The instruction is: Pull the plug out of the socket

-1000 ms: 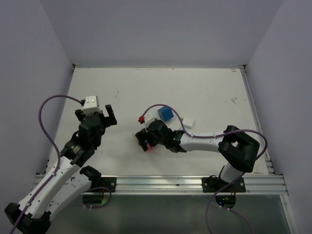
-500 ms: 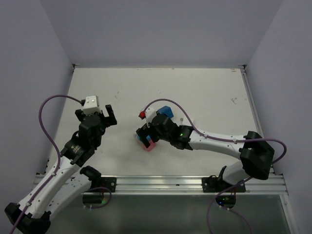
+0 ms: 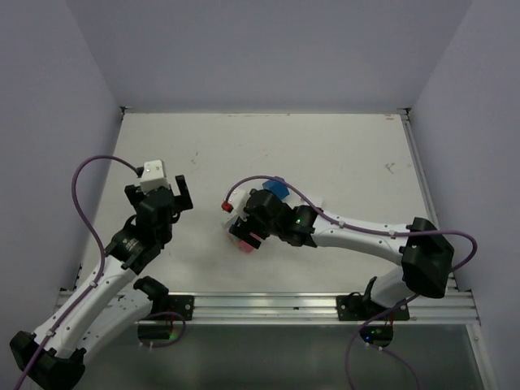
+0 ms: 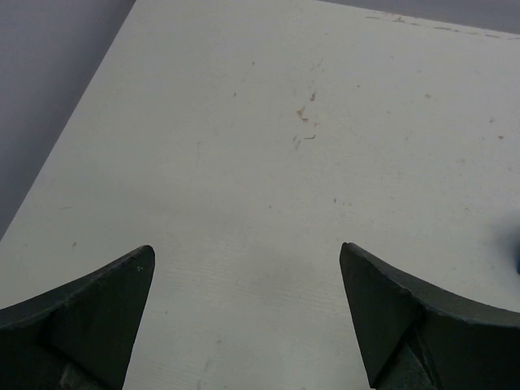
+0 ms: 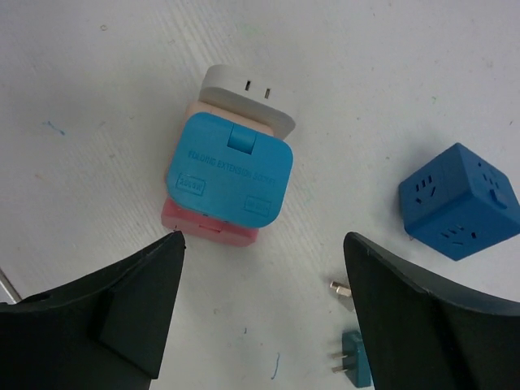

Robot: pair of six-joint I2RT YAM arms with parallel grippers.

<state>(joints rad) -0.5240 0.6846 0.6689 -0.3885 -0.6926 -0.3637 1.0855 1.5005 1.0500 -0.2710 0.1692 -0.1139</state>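
In the right wrist view, a flat blue plug block [image 5: 230,177] sits pressed onto a pink socket block [image 5: 207,231], and a white adapter [image 5: 248,91] lies at the stack's far end. My right gripper [image 5: 263,244] hangs open well above the table at the near side of this stack and holds nothing. From above, the pink socket [image 3: 243,241] peeks out under the right gripper [image 3: 244,231]. My left gripper [image 3: 158,195] stands open to the left, well apart from the stack. Only bare table shows between the left gripper's [image 4: 246,252] fingers.
A blue cube socket [image 5: 459,201] stands right of the stack, also seen from above behind the right wrist as the blue cube [image 3: 276,188]. A small teal two-pin plug [image 5: 357,363] and a metal-pinned piece [image 5: 341,287] lie by the right finger. The side walls are close.
The right arm has stretched out and its wrist has shifted slightly left over the stack; its jaws widened, then narrowed a little. The left arm has barely moved.
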